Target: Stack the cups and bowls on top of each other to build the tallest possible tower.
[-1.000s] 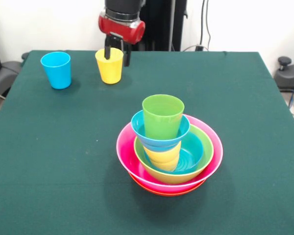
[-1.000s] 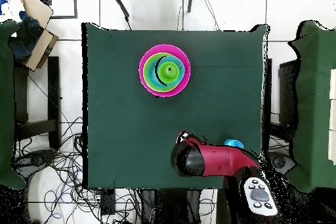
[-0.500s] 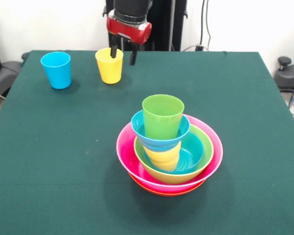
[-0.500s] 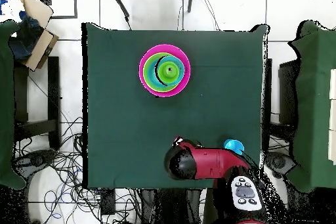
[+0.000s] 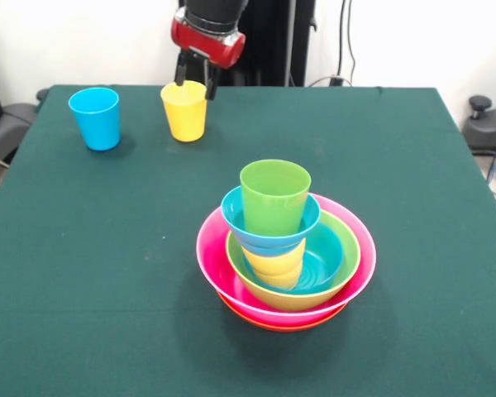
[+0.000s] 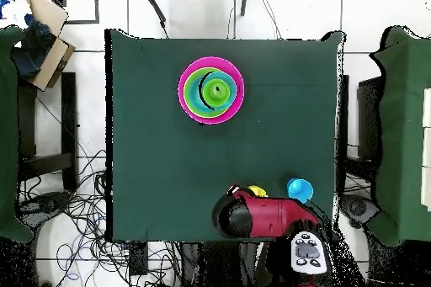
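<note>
Gripper (image 5: 193, 80) raised off glossy yellow plastic cup (image 5: 184, 111), fingers spread, empty. Cup left near far tabletop (image 5: 83, 273) edge, apart from multicoloured bowl-and-cup tower (image 5: 281, 248). Stacking pending.

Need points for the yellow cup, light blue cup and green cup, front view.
yellow cup (image 5: 185, 114): front view, middle of its outer wall.
light blue cup (image 5: 96, 121): front view, middle of its outer wall.
green cup (image 5: 274, 203): front view, outer wall, at the top of the stack.
</note>
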You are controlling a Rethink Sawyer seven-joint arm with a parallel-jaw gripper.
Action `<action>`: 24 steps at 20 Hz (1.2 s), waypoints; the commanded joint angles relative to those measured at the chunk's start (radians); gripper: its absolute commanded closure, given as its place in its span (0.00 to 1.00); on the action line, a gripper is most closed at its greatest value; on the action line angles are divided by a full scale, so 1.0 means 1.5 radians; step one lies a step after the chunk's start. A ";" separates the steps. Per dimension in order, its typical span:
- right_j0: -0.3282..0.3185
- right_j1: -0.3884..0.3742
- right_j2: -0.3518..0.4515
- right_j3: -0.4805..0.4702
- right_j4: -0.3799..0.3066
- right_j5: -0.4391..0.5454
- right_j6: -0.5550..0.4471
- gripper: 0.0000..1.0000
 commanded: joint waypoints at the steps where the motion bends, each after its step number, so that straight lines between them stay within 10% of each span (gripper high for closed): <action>1: 0.021 0.053 0.003 0.004 -0.016 -0.060 0.067 0.00; 24: 0.012 0.108 0.034 0.018 0.004 -0.141 0.062 0.00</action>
